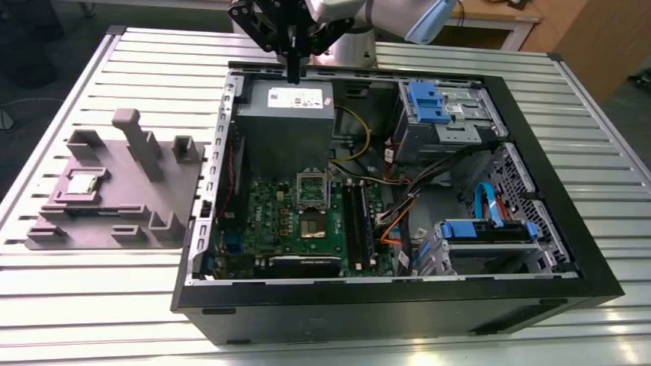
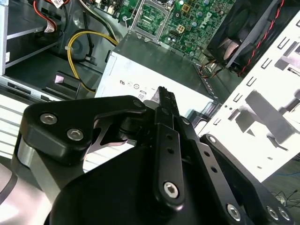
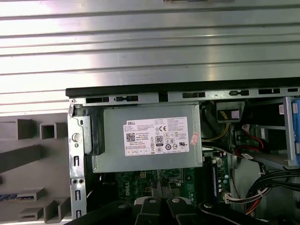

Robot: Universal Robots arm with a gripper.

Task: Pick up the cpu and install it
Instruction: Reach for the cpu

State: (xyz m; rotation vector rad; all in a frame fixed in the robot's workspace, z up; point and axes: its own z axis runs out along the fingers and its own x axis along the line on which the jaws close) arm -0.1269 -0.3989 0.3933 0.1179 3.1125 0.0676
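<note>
Cpu, exterior view: small flat square silver-grey cpu (image 1: 81, 184) lies in a recess of the grey moulded holder tray (image 1: 112, 221) on the ribbed metal table (image 1: 102, 305), at the exterior view's left, outside the open black computer case (image 1: 569, 252).
Gripper, exterior view: black gripper (image 1: 295, 75) hangs over the case's far edge, above the large grey metal box with a white label (image 1: 285, 122), well apart from the cpu; fingers pressed together, nothing between them.
Socket, exterior view: open square socket (image 1: 312, 187) on the green motherboard (image 1: 274, 210).
Gripper, second wrist view: gripper (image 2: 164, 96) clenched and empty, its tip over the grey metal box (image 2: 154, 61).
Beyond the box, second wrist view: motherboard (image 2: 197, 18), socket (image 2: 152, 16), looped yellow cable (image 2: 79, 40).
Gripper, first wrist view: gripper (image 3: 159, 206) near the grey metal box (image 3: 112, 140).
Holder tray, first wrist view: holder tray (image 3: 28, 154) beside the case.
</note>
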